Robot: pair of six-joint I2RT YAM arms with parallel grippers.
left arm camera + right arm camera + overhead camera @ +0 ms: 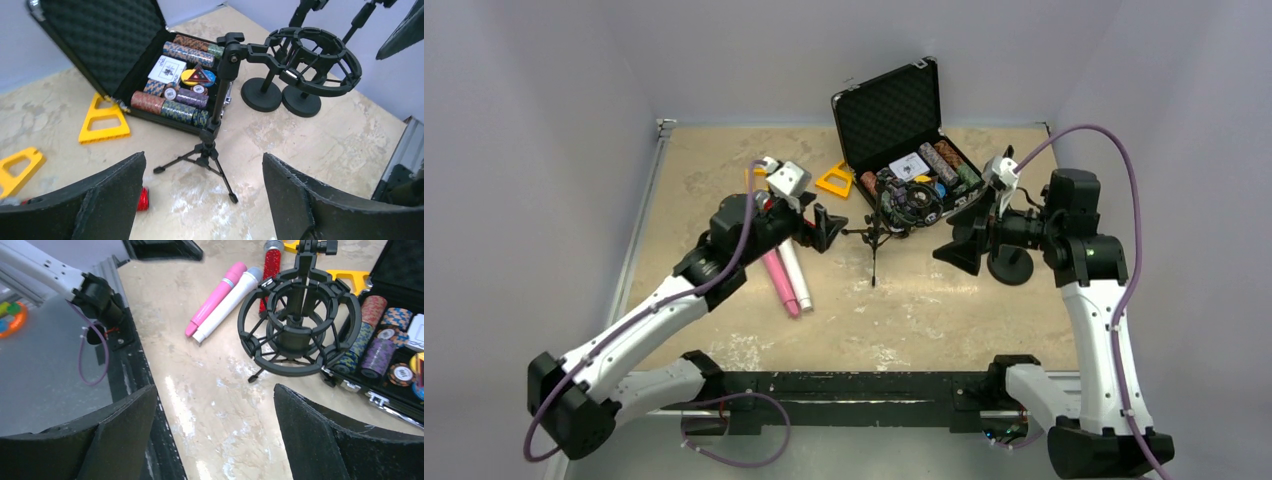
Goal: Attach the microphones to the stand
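The pink microphone (215, 299), white microphone (231, 302) and red microphone (270, 265) are seen lying on the tabletop (200, 390) near the stand (295, 325), whose ring is empty, so none is attached yet, while the left pincer (202, 195) and right pincer (215, 435) are held released, grasping nothing.

three slim microphones lie flat on the table (210, 390) — pink one (215, 299) and white one (227, 305) touching side by side, glittery red one (271, 267) just beside — near the upright black ring-topped tripod stand (292, 342).

My right gripper (214, 440) gapes wide and empty, facing the stand (299, 322); left of it the pink microphone (215, 297), white microphone (229, 304) and red microphone (270, 270) lie side by side.
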